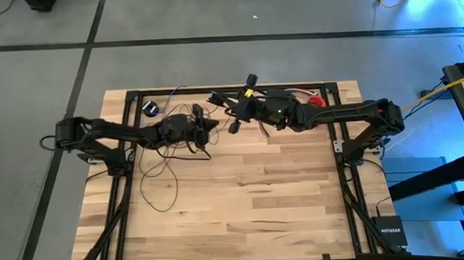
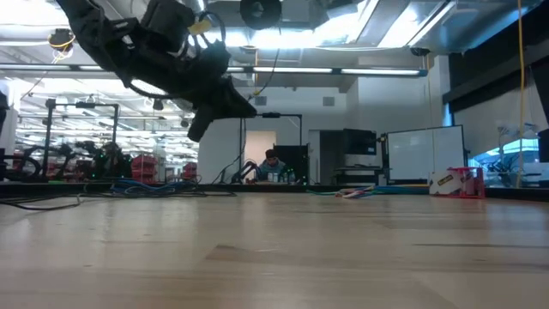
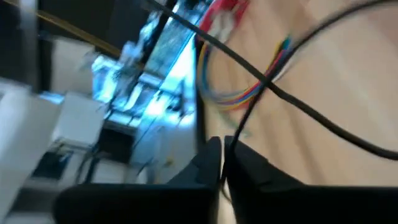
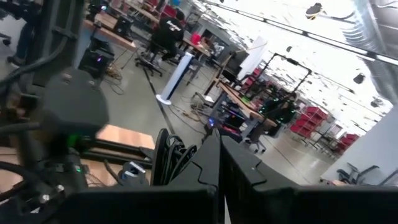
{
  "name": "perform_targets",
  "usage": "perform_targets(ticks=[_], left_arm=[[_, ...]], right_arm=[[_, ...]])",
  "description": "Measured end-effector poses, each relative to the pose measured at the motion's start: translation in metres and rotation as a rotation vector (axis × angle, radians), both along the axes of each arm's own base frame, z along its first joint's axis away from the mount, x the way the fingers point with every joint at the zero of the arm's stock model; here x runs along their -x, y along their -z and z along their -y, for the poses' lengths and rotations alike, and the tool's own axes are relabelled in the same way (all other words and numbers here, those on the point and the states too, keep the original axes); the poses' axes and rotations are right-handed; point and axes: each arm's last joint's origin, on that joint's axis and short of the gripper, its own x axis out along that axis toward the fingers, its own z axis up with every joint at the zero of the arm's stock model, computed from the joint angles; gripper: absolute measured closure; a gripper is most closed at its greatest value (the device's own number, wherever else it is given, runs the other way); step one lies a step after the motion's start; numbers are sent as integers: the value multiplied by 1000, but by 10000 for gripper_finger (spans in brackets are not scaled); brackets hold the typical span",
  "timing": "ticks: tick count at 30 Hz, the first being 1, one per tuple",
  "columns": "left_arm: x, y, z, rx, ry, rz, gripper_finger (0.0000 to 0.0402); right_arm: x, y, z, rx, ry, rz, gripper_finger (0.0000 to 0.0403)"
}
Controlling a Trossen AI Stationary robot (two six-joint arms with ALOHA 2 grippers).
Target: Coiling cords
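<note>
The cord (image 1: 159,178) is a thin dark wire. Its loose loops lie on the wooden table at the left, and its small round puck (image 1: 150,109) lies near the far left corner. My left gripper (image 1: 210,131) hangs over the far middle of the table, shut, with a strand of cord (image 3: 311,112) running up to its tips (image 3: 222,152). My right gripper (image 1: 233,122) faces it from the right, held higher, also shut (image 4: 221,146). A bunch of cord loops (image 4: 169,155) sits against one of its fingers. My left gripper pinches a single strand of the cord (image 3: 244,121) between its two fingertips, the fingers nearly level and pointing toward the table's right. From the tips the strand rises and crosses another run of the cord above the table. My right gripper is shut with several cord loops (image 4: 168,163) bunched at the side of one finger. The loops stand upright, clear of the table. The finger hides the place where they meet, so whether they are pinched or only lie against it does not show.
A short bundle of multicoloured wires (image 3: 230,99) lies at the far edge of the table beyond the left gripper, with a red roll (image 1: 316,102) at the far right. The table's near half (image 1: 244,217) is bare wood.
</note>
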Motion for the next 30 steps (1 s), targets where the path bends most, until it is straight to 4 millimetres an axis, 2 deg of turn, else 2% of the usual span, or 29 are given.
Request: perform_targets(ticks=[6,10,13,17,24,30], left_arm=[[9,-22,17,-118,-202,33,385],[19,-28,38,-62,-241,15,398],[29,-26,52,-11,-227,-48,397],[39,-21,65,109,-234,-75,399],[60,10,75,396,-385,-239,386],[59,10,76,468,-425,-178,341]], right_arm=[[10,-9,2,-7,122,16,393],[13,-9,5,-14,230,-6,393],[16,-6,7,-20,367,-36,393],[18,0,9,-21,426,-102,393],[17,2,8,-21,411,-116,393],[17,2,8,-31,390,-109,393]])
